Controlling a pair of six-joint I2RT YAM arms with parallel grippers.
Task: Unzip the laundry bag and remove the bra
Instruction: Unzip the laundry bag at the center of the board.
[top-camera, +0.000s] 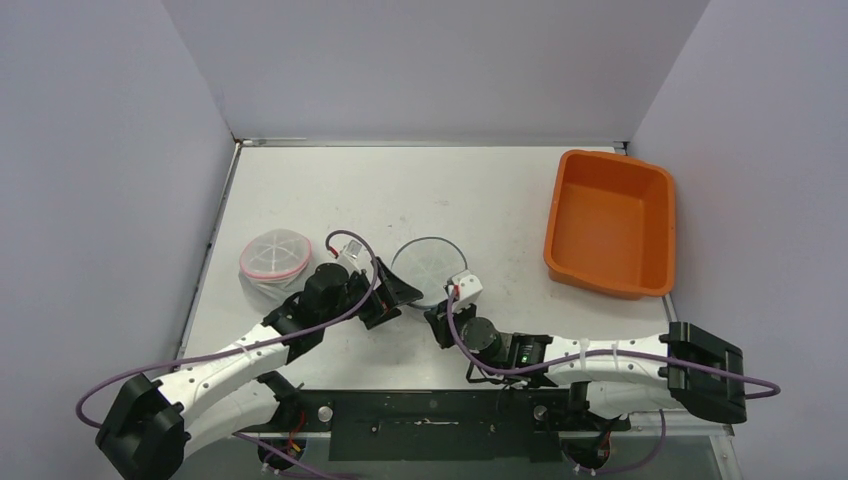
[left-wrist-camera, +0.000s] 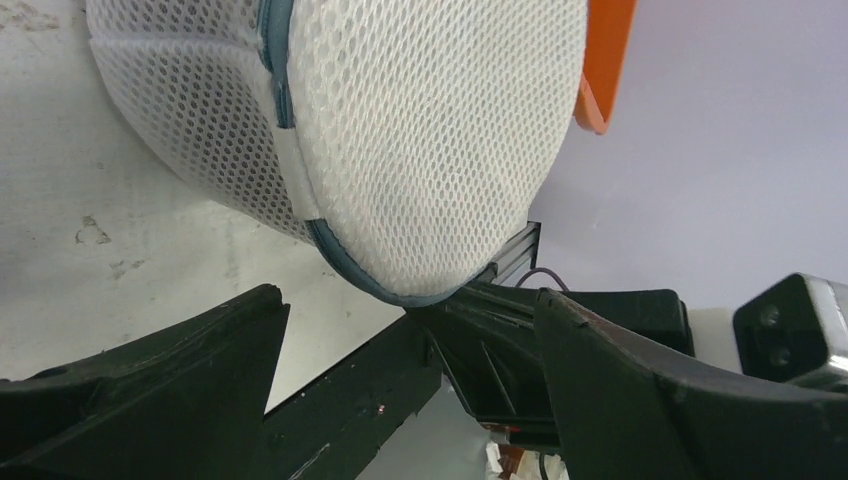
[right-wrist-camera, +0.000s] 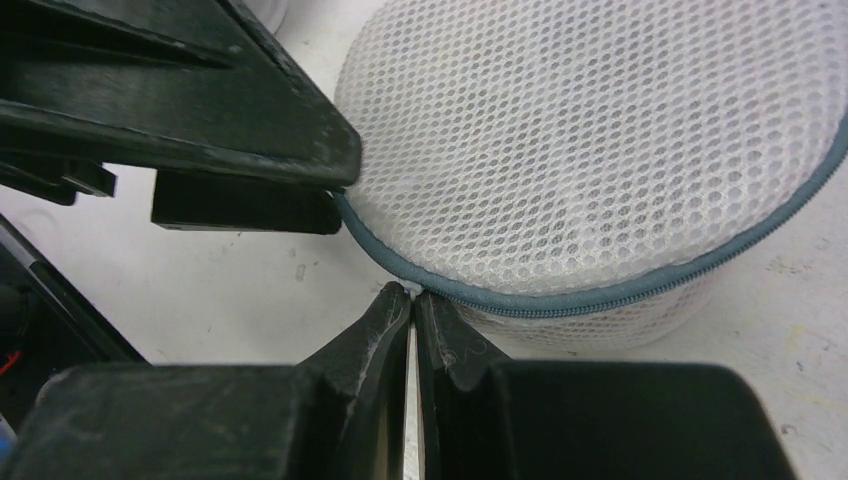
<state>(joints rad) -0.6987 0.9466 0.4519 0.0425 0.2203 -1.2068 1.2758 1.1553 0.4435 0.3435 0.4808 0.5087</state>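
Observation:
The round white mesh laundry bag (top-camera: 425, 262) with a teal zipper rim stands on the table mid-front; it also shows in the left wrist view (left-wrist-camera: 430, 130) and the right wrist view (right-wrist-camera: 600, 130). My right gripper (top-camera: 436, 312) (right-wrist-camera: 411, 292) is shut at the bag's near rim, pinching a small white bit that looks like the zipper pull. My left gripper (top-camera: 392, 297) (left-wrist-camera: 410, 295) is open, its jaws wide apart at the bag's left rim, one finger (right-wrist-camera: 200, 120) touching the rim. The zipper looks closed. The bra is hidden; I cannot make it out through the mesh.
A second round white mesh piece with a pink rim (top-camera: 275, 256) lies left of my left gripper. An orange tub (top-camera: 552, 225) stands at the right back, its corner in the left wrist view (left-wrist-camera: 607, 60). Grey walls enclose the table.

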